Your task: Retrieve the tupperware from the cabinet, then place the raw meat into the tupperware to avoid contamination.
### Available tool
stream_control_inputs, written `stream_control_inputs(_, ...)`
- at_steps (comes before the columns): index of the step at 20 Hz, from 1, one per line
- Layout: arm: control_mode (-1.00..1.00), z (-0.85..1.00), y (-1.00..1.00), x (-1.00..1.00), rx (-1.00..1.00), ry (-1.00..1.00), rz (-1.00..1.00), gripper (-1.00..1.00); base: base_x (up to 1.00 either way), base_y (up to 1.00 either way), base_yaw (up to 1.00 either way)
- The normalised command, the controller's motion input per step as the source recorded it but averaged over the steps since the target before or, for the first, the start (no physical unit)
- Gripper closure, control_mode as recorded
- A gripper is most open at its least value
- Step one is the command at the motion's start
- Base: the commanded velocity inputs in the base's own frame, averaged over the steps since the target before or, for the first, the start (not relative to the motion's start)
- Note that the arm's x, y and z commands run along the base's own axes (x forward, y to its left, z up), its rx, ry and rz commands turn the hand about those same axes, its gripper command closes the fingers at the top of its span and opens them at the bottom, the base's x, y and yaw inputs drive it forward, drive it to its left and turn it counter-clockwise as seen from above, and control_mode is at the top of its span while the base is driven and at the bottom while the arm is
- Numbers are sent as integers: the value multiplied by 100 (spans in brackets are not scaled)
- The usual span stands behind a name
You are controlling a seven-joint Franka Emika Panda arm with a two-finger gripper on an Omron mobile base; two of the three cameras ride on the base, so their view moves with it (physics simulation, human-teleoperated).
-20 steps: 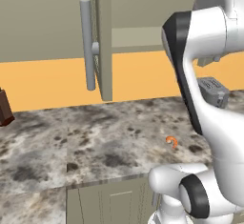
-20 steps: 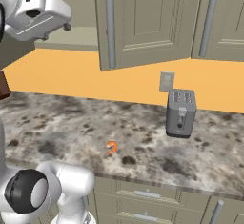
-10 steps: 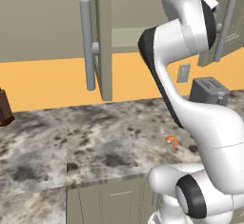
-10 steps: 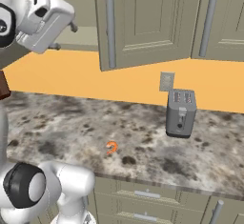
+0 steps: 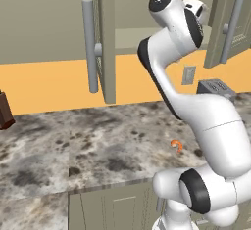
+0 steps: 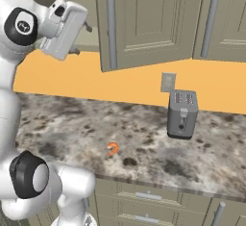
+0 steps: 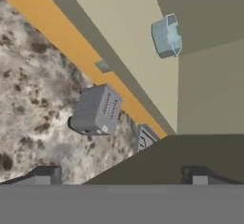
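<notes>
Meat [image 6: 112, 149] sat on the speckled counter [image 6: 144, 138], a tiny orange-red hook curled like a shrimp, well apart from the grey toaster [image 6: 182, 114] to its right. Up at the cabinet [image 6: 144, 18], whose door stood ajar, I had the gripper [image 6: 81, 37] raised with its fingers wide apart, holding nothing. Through the hand camera I saw the tupperware [image 7: 166, 36], pale blue, translucent and squarish, resting inside on the cabinet shelf.

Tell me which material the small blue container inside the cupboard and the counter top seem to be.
The small pale-blue squarish container looks like translucent plastic: the shelf tone shows through it. The mottled grey-brown counter top looks like polished stone, probably granite, given its dark speckles.
</notes>
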Motion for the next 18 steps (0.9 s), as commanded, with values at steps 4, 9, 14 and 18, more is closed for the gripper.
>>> stream_control_inputs(4,-100,-7,-36,33,-20,34,0,-100,0,0,0)
stream_control_inputs(9,-100,-12,-64,-4,-8,25,-12,-100,0,0,0)
stream_control_inputs(14,-100,-14,-68,-29,0,3,-20,-100,0,0,0)
stream_control_inputs(18,-100,-10,-61,-39,0,-1,-19,-100,0,0,0)
